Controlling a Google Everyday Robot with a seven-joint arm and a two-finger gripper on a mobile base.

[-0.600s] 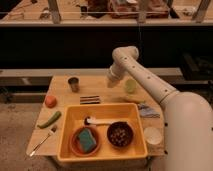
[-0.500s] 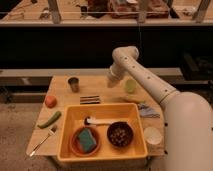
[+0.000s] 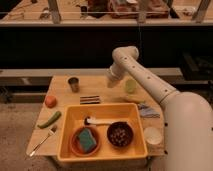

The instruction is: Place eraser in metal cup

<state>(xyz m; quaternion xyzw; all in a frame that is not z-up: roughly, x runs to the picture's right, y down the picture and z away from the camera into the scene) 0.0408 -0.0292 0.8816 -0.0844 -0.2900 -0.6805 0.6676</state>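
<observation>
Over the far side of the wooden table [image 3: 62, 97] we've got the gripper [image 3: 111, 82] hanging, and we can't tell if it's clenched or released. Small dark striped flat eraser [image 3: 90, 99] lies on the table camera-side and left of it; dull grey metal cup [image 3: 74, 83] stands upright further left.

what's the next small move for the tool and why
Probably lower the tool toward the dark striped flat eraser: it lies untouched on the wooden table, while the tool hangs above and beyond it, between the dull grey metal cup and the pale green cup.
</observation>
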